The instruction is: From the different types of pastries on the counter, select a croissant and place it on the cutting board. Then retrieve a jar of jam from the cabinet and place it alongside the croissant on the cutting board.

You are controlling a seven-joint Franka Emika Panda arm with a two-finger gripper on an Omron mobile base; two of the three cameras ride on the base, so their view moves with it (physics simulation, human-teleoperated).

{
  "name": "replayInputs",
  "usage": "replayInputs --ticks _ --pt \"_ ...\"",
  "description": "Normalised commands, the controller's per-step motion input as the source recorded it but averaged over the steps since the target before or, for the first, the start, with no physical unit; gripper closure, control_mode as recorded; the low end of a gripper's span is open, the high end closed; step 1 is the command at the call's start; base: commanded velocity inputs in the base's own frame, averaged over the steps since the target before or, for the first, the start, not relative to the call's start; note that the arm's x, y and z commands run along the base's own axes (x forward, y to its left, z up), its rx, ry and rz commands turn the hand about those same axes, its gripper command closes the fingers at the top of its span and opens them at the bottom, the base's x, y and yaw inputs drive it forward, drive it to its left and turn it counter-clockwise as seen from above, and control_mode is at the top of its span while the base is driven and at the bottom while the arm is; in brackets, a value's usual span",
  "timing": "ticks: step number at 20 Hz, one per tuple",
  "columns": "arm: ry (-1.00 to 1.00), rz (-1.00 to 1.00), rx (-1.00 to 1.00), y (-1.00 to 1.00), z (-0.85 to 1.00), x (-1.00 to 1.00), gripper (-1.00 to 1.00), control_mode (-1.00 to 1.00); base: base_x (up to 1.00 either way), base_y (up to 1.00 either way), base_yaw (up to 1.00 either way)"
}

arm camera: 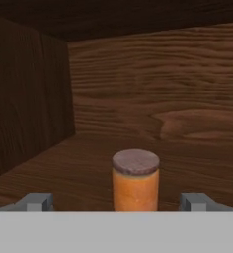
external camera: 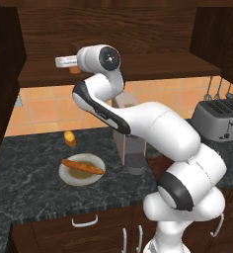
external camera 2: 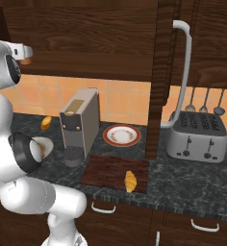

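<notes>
While the gripper (arm camera: 116, 201) gapes, the jar of jam (arm camera: 135, 180) stands between (untouched).

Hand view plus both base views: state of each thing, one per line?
jar of jam: upright, lidded, on cabinet shelf, between the open jaws
gripper: open, not gripping
croissant: lying on cutting board
baguette: lying across a plate
bun: on counter

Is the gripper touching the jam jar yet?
Apart. In the hand view the jar of jam stands upright between the open gripper's fingertips, shelf visible on both sides.
</notes>
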Motion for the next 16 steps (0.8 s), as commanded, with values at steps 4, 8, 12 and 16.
replayInputs --ticks 4,8,12,16 --pt "0.00 0.00 0.00 0.00 -0.03 0.18 -1.00 -1.00 0.00 0.00 0.00" --pt "0.00 0.00 0.00 0.00 -0.11 0.16 -1.00 -1.00 0.00 0.00 0.00" --pt "0.00 0.00 0.00 0.00 -0.13 0.23 -1.00 -1.00 0.00 0.00 0.00" --pt "0.00 0.00 0.00 0.00 -0.10 0.29 -1.00 -1.00 0.00 0.00 0.00"
